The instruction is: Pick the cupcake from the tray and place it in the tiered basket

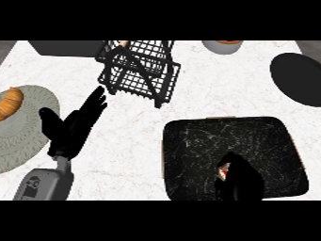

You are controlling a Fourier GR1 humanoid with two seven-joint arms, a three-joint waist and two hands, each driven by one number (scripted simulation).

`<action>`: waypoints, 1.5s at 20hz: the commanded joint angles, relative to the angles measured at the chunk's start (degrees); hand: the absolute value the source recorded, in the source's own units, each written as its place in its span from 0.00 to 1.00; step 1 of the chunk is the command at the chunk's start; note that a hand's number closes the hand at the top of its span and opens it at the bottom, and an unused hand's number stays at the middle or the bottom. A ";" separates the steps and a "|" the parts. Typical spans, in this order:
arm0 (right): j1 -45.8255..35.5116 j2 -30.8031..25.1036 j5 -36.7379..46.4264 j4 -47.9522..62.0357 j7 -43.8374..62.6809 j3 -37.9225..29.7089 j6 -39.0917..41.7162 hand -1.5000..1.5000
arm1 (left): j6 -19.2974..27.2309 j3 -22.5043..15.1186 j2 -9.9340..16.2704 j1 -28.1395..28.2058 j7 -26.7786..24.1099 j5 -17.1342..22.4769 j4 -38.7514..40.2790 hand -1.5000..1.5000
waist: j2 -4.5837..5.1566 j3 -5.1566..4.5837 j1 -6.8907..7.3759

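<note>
Cupcake (224, 172) sits on the tray (190, 141), right hand (241, 181) curled round it. Left hand (72, 124) rests open beside the tiered basket (140, 70).

Right hand (241, 181) curls round cupcake (224, 172) on tray (190, 141) — left hand (72, 124) open.

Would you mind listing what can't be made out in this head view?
- Cupcake: mostly hidden under the right robot hand on the tray; only a sliver shows.
- Bowl: cut off by the top edge, contents unclear.
- Tiered basket: an item at its top is cut off there too.
- Left robot hand: open, nothing hidden.
</note>
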 commanded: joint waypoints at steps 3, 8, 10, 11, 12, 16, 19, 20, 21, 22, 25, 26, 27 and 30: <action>-5.22 3.85 0.02 -6.28 18.26 13.73 -0.75 1.00 | 0.84 0.39 -0.70 -0.46 0.53 -0.04 1.04 0.50 | 0.92 2.02 -0.04; -6.81 3.94 6.16 -18.26 24.03 19.18 0.36 1.00 | 2.20 -1.10 -1.85 2.26 -1.74 -2.21 0.78 0.50 | 0.19 1.93 -1.20; -11.81 3.95 11.07 -20.20 25.21 19.29 3.22 1.00 | 1.04 0.17 -0.34 1.07 -1.07 -1.33 1.26 0.50 | 0.29 1.87 -1.00; -13.94 3.96 11.65 -21.18 25.24 18.70 5.24 1.00 | 0.67 1.77 0.58 -0.45 -0.95 -0.48 1.80 0.50 | 0.41 1.81 -1.00; -13.39 3.96 13.97 -23.88 25.26 20.15 6.69 1.00 | 0.60 1.12 0.15 0.47 -1.28 -0.78 2.23 0.50 | 0.26 1.82 -1.51; -20.15 3.96 16.87 -25.77 25.31 19.14 13.19 1.00 | -0.19 0.79 -0.13 0.58 -1.30 -0.09 1.10 0.50 | 0.42 1.76 -0.52; -23.91 3.97 16.17 -26.91 25.33 18.25 16.22 1.00 | 0.40 -0.63 -0.96 0.83 0.63 -0.53 -0.60 0.50 | 0.32 1.79 0.13; -25.80 3.97 16.16 -26.40 25.33 17.22 16.37 1.00 | 1.38 -0.42 -1.80 -0.15 0.23 -0.96 1.27 0.50 | 0.57 1.72 -0.16; -27.47 3.97 15.84 -25.80 25.33 16.14 17.35 1.00 | 0.85 -0.05 -0.78 -0.09 -0.38 -1.17 0.84 0.50 | 0.61 1.73 0.22; -28.86 3.97 15.87 -24.84 25.33 15.58 18.51 1.00 | 0.30 -0.21 -0.60 0.11 0.26 -0.66 -0.23 0.50 | 0.51 1.73 0.64; -33.35 3.97 11.51 -22.87 24.54 10.93 20.96 1.00 | 0.45 -0.35 -1.13 -1.02 0.22 -0.83 0.96 0.50 | 1.00 1.73 1.05; -35.02 3.97 11.23 -24.74 24.03 9.42 23.12 1.00 | -0.51 1.05 0.89 -1.31 1.20 -0.10 0.14 0.50 | 0.62 1.71 1.11; -36.46 3.97 9.91 -21.61 24.27 8.60 22.89 1.00 | -0.98 0.49 0.57 -1.54 1.29 0.05 0.19 0.50 | 0.89 1.72 1.53; -42.02 3.97 6.06 -18.58 23.37 3.54 25.00 1.00 | -0.21 -0.02 -0.48 -1.93 2.02 -0.10 0.28 0.50 | 0.96 1.74 2.12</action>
